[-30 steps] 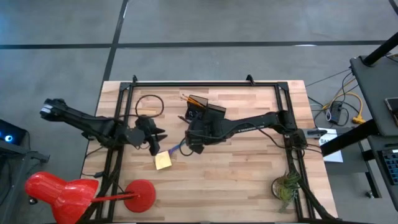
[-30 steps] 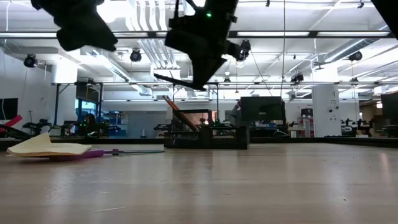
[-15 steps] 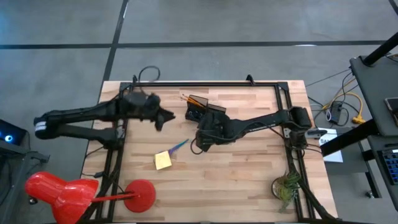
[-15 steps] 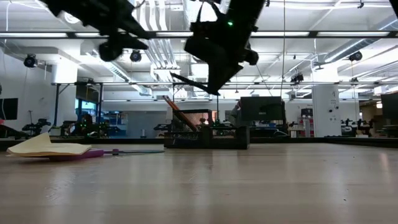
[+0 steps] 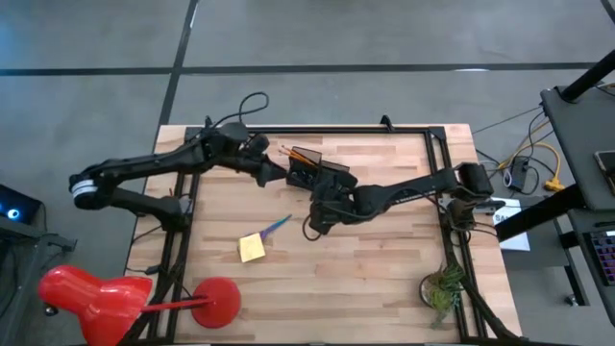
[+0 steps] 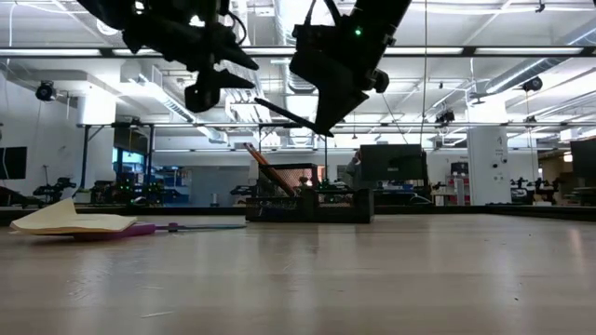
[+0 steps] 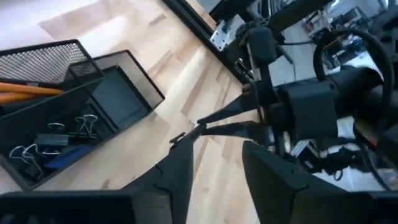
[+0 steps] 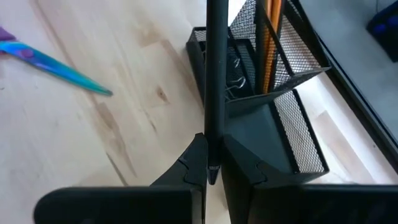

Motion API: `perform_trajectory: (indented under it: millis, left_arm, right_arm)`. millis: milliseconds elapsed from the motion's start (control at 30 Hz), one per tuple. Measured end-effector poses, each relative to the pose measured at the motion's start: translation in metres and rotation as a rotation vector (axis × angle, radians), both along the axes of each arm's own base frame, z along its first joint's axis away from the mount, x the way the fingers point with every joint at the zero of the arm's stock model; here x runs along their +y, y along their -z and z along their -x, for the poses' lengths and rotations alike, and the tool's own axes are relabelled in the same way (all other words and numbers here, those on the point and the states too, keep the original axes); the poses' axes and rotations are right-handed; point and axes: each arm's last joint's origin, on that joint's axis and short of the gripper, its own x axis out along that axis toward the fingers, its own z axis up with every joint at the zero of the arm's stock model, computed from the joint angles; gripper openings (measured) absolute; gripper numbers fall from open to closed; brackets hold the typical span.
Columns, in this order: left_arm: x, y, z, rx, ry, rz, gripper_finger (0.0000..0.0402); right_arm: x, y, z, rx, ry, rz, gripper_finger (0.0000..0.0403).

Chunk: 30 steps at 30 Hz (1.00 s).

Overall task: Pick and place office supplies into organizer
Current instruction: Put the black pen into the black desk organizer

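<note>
1. Left arm [image 5: 144, 171]: matte black, slender tubular links joined by bulkier joints; a white band near its base end.
2. A thin black cable [image 5: 252, 101] loops above the left arm's wrist.
3. Right arm [image 5: 404, 190]: same matte black build, with a boxy housing at its base end.
4. A small green light glows on the right arm's wrist housing [image 6: 357, 32].
5. Left gripper [image 7: 214, 165]: two dark, flat, angular fingers tapering to narrow tips.
6. Right gripper [image 8: 212, 163]: two dark wedge-shaped fingers on a wide black crossbar.
</note>
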Motion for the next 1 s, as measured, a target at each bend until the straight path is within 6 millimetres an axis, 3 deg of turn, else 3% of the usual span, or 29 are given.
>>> perform_trajectory:
  millis: [300, 1000]
  left_arm:
    - [0.015, 0.002, -0.022, 0.070, 0.021, 0.142, 0.0187]
    - [0.018, 0.013, -0.025, 0.113, 0.060, 0.129, 0.0189]
  right_arm:
    - [0.000, 0.000, 0.000, -0.001, -0.002, -0.003, 0.0018]
    - [0.000, -0.001, -0.002, -0.027, -0.004, -0.004, 0.0018]
